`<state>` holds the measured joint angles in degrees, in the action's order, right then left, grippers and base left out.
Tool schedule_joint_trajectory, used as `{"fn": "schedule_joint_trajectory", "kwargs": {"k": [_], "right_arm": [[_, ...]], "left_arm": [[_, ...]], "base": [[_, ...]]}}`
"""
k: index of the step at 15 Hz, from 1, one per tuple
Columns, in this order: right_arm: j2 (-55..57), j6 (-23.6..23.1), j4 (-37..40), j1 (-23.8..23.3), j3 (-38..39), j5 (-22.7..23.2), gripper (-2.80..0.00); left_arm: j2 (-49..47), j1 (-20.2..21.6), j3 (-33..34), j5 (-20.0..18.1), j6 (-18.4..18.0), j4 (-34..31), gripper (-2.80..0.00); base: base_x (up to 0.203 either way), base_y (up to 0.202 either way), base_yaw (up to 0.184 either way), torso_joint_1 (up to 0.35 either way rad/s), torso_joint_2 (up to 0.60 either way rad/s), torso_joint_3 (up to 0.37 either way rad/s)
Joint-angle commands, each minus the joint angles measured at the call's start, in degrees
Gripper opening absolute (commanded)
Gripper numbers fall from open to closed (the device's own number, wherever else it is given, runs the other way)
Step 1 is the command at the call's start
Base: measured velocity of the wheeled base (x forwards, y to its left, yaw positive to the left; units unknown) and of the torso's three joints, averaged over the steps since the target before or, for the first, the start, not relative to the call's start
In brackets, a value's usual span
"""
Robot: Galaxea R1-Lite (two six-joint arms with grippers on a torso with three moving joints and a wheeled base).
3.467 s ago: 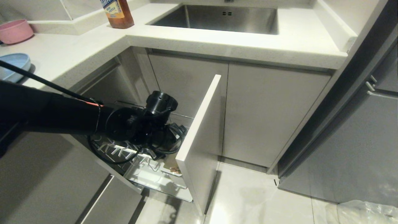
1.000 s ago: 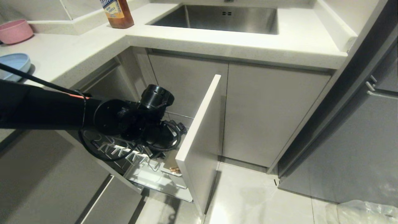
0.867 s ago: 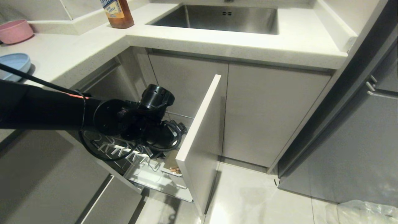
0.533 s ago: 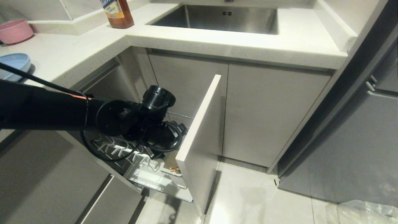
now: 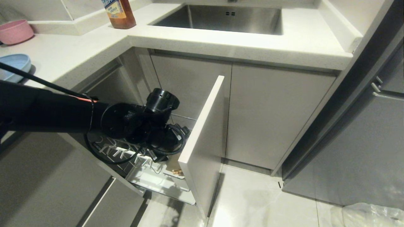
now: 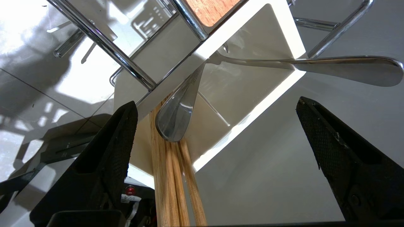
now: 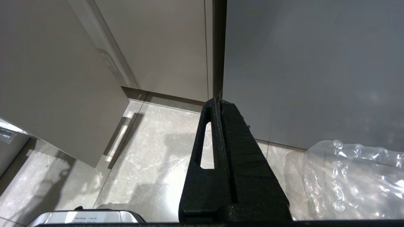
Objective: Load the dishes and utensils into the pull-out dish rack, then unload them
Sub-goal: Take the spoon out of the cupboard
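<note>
Three views, taken in turn. Head view: the left arm reaches down into the pull-out dish rack, which stands drawn out behind its flat, pale grey drawer front; chrome wire and white-tipped prongs show beneath the wrist. A light-blue plate with a raised rim sits well apart on the speckled white counter, near a pink bowl.

Left wrist view: the left gripper hangs with its textured black fingers spread wide, holding nothing. Between them stands the white utensil cup, smooth and square-walled. Light-wood chopsticks rise from it, with one shiny metal spoon lying against them; a second spoon leans across the rim.

Right wrist view: the right gripper is parked over the marble-patterned floor, fingers pressed together.

Judgement: utensils are loaded, and unloading looks to be in hand. The next move calls for descending around one handle and closing without snagging the wire.
</note>
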<state>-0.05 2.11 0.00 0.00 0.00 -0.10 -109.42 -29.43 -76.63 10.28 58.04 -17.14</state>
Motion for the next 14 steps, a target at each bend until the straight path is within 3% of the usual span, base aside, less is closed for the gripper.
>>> {"fn": "schedule_joint_trajectory", "kwargs": {"k": [1,14], "right_arm": [[0.05,0.00,0.00,0.00,0.00,0.01,-2.80],[0.05,0.00,0.00,0.00,0.00,0.01,-2.80]], "left_arm": [[-0.18,0.07,-0.01,0.09,0.32,-0.09,0.00],[-0.27,0.07,-0.01,0.79,0.14,-0.09,0.00]], "base": [[0.000,0.000,0.000,0.000,0.00,0.000],[0.000,0.000,0.000,0.000,0.00,0.000]]}}
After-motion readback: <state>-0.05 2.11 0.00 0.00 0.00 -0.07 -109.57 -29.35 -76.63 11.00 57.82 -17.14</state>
